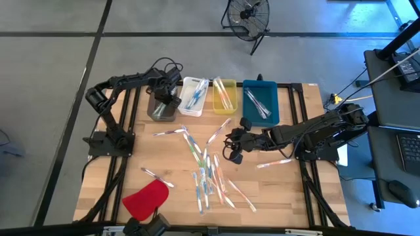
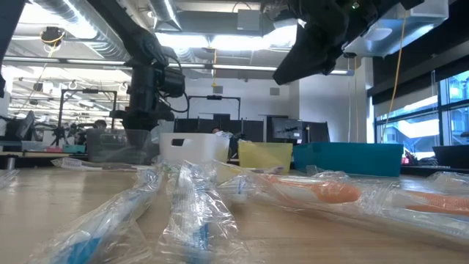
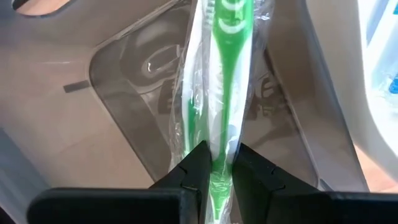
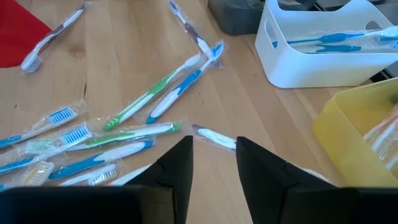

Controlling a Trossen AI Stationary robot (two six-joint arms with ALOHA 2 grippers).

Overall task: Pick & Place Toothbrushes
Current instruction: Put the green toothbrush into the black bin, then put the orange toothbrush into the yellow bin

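Green toothbrush (image 3: pixel 225 93) — grey bin (image 3: pixel 124 106)

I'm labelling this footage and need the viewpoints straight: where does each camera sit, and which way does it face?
High view: overhead, straight down on the table; both arms show.
Low view: table height, looking level across wrapped toothbrushes into the room; arms hang above.
Left wrist view: down into the grey bin; left gripper pinches a green toothbrush.
Right wrist view: over the scattered toothbrushes; right gripper open.
Shared: the white bin shows in high and right wrist views.
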